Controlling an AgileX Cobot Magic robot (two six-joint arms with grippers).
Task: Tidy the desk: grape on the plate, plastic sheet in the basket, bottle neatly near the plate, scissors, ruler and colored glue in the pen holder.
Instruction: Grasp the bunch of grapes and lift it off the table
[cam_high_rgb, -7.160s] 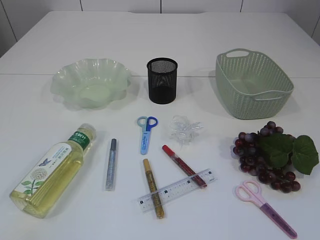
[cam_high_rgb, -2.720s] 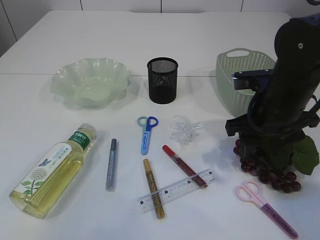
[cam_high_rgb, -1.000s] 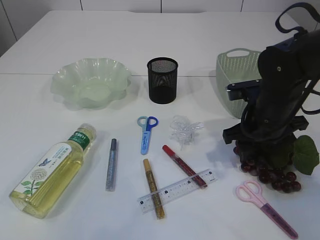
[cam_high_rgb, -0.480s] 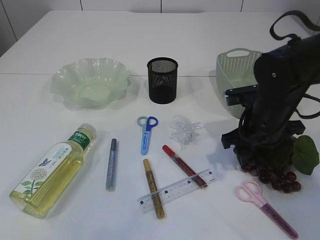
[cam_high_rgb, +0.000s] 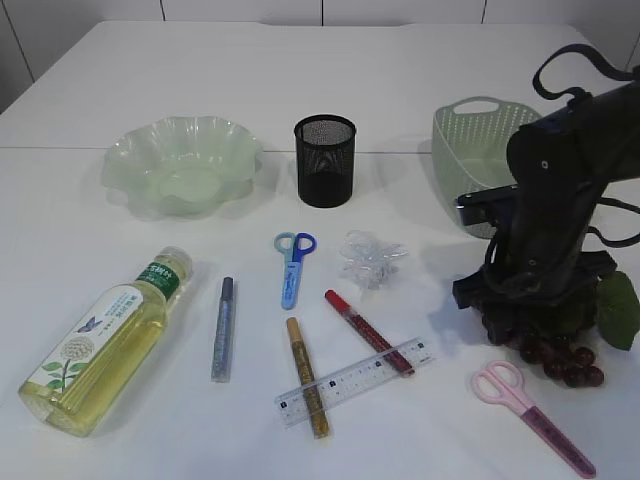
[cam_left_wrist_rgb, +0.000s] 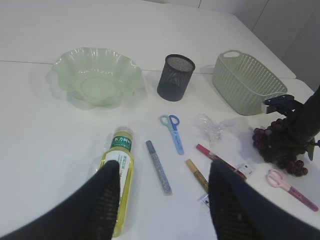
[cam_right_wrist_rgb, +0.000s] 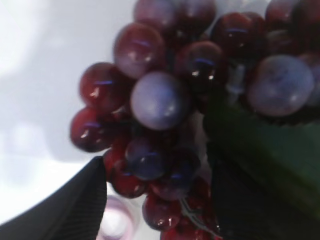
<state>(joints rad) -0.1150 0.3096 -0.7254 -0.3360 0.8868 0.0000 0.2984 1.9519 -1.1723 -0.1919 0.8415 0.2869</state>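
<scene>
Bottle (cam_high_rgb: 100, 343): I see a green label with a flower print, writing unreadable; at 8 o'clock on the worktop (cam_high_rgb: 400, 80).
Grape (cam_right_wrist_rgb: 165, 115): dark red, glossy, at 4 o'clock.
Right jaws: open astride the grape.
Left jaws: open, empty.

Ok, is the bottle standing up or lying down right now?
Lying down. The bottle rests on its side on the table, cap pointing toward the plate, label facing up.

The white table (cam_high_rgb: 300, 70) carries plate (cam_high_rgb: 182, 163), pen holder (cam_high_rgb: 324, 160), basket (cam_high_rgb: 480, 150), bottle (cam_high_rgb: 105, 340), grape (cam_high_rgb: 555, 355), ruler (cam_high_rgb: 352, 380).
</scene>
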